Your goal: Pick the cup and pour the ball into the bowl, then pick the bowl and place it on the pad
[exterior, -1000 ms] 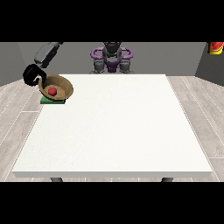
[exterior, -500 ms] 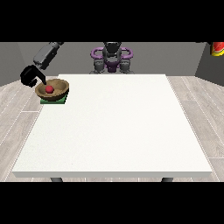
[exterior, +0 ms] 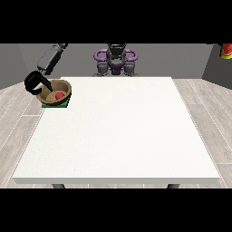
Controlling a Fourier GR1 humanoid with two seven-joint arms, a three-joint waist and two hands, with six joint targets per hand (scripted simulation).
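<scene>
One bench (exterior: 118,131) carries everything but the cup. On it, at the far corner on the view's left, there is one bowl (exterior: 55,93), brown. Inside it lies one ball (exterior: 59,95), red. Under the bowl sits one pad (exterior: 56,104), green. One robot hand (exterior: 34,83), black, shows at the bowl's rim on the view's left. One robot (exterior: 116,59) stands behind the bench's far edge.
</scene>
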